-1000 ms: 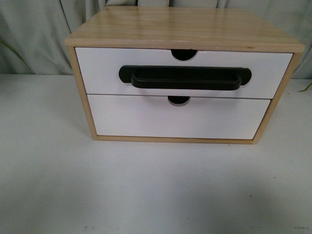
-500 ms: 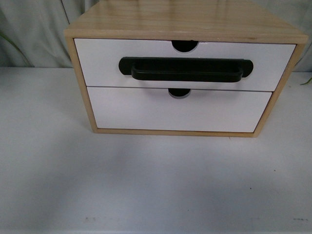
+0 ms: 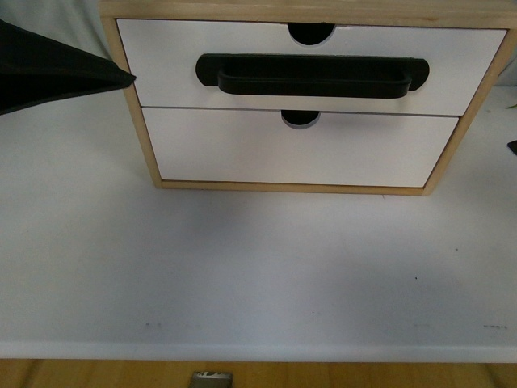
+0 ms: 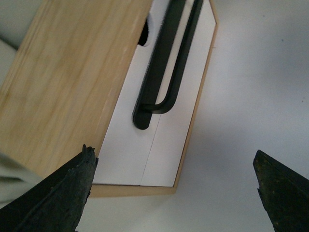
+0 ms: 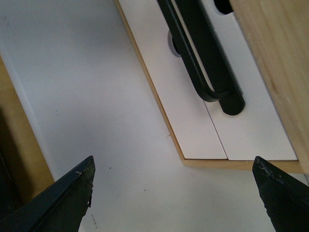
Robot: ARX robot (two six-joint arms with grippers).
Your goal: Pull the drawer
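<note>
My left gripper (image 4: 172, 154) has come into the front view: one dark finger (image 3: 56, 69) now pokes in from the left, with its tip just beside the upper left corner of the wooden box (image 3: 129, 129). It touches nothing that I can see. Both of my pairs of jaws are spread wide and empty, the right gripper (image 5: 173, 162) as much as the left, and each wrist view looks down between the fingers at one end of the black handle (image 3: 311, 77).

The drawer (image 3: 170, 77) is the upper of the two, above the plain lower drawer (image 3: 299, 153). It sits flush in the box, which stands toward the back edge of the worktop (image 3: 258, 267), about midway along. So I judge the pull not yet begun and this to be the approach; the handle has yet to be gripped.

Against half a second ago, the box stands higher and larger in the front view, its top nearly out of the picture, and the front edge of the worktop now shows below. The drawer itself has not moved
</note>
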